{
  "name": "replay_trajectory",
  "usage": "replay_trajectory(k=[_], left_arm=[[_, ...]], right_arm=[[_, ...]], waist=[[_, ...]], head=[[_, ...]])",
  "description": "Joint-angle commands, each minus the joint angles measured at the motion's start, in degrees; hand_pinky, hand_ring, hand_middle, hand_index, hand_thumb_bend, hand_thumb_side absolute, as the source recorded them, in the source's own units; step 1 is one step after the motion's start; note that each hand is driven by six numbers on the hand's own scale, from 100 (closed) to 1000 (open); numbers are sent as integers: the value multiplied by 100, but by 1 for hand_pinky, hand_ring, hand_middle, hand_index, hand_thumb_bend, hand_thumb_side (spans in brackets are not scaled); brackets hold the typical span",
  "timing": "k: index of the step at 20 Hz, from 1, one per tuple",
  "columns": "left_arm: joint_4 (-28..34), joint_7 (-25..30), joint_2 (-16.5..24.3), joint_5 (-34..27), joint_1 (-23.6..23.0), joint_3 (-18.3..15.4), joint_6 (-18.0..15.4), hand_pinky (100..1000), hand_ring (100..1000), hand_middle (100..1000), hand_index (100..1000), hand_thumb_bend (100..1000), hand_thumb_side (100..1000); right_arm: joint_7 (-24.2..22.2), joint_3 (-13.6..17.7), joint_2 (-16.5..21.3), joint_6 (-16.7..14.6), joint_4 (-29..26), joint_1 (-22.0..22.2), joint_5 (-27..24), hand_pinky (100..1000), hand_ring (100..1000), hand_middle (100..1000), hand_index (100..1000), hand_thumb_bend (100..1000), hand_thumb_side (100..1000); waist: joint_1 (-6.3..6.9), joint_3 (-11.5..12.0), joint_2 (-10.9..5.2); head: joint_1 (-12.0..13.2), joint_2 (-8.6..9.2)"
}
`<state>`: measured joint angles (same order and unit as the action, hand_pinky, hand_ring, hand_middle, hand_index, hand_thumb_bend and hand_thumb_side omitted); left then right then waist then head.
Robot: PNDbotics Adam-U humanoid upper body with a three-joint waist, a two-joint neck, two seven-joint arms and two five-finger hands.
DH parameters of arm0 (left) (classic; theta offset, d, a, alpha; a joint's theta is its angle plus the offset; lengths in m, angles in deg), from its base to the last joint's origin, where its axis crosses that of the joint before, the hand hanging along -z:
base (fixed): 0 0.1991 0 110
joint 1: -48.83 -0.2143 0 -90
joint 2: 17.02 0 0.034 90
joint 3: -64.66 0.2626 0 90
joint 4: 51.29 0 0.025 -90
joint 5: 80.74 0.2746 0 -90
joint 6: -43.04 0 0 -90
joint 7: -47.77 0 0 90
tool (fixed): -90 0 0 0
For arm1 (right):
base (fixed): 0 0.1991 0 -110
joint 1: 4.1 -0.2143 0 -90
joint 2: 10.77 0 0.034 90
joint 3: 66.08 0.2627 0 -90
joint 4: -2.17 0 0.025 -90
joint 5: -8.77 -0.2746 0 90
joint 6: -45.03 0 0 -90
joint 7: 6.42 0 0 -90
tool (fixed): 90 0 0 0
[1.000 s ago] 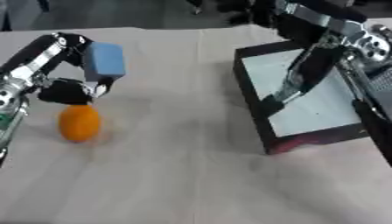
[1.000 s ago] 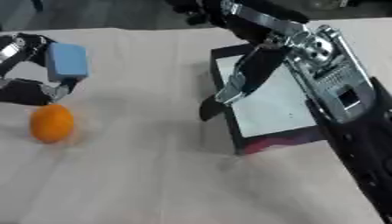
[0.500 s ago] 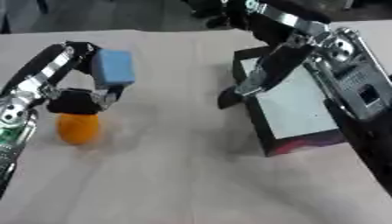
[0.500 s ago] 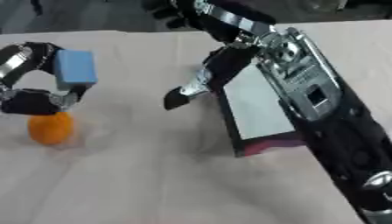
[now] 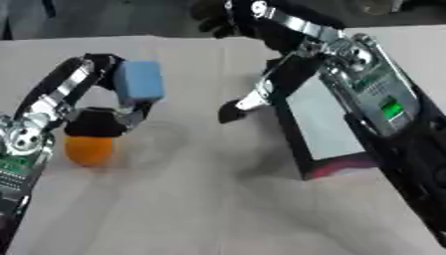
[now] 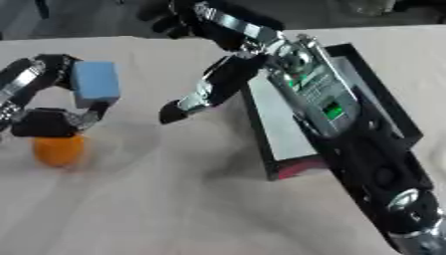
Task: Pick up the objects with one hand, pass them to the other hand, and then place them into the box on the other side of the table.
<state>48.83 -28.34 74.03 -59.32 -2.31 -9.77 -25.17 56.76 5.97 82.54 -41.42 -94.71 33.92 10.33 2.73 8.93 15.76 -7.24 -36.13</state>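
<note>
even, fairly bright light from above; no hard glare on the table (image 5: 200, 209), whose cloth reads a flat pale beige. soft, blurry shadows: a grey patch on the cloth just left of the box (image 5: 322, 124), under the right hand (image 5: 237, 107), and a faint one right of the orange (image 5: 89, 149). small highlights on the silver parts of the right arm above the box. both views are soft overall; the right hand and the left hand (image 5: 100, 122) show smeared edges, as does the blue block (image 5: 139, 82). the far edge beyond the box is dark and out of focus.
</note>
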Motion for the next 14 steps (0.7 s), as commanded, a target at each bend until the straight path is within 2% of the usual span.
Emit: replay_trajectory(k=[1, 6, 14], left_arm=[[112, -83, -26, -42, 86, 16, -23, 761, 570, 490, 532, 100, 100], [139, -144, -153, -93, 112, 54, -80, 763, 568, 486, 528, 100, 100], [174, -234, -364, -263, 119, 106, -198, 763, 566, 479, 522, 100, 100]], right_arm=[[12, -16, -53, 83, 68, -157, 60, 894, 884, 907, 803, 700, 109], [50, -57, -168, 243, 214, -227, 25, 892, 878, 880, 781, 658, 100], [63, -126, -274, 318, 381, -330, 85, 895, 878, 874, 778, 660, 100]], waist=[[-49, 22, -102], [-50, 64, -81], [-54, 115, -51]], head=[[-21, 60], [-35, 78], [-73, 84]])
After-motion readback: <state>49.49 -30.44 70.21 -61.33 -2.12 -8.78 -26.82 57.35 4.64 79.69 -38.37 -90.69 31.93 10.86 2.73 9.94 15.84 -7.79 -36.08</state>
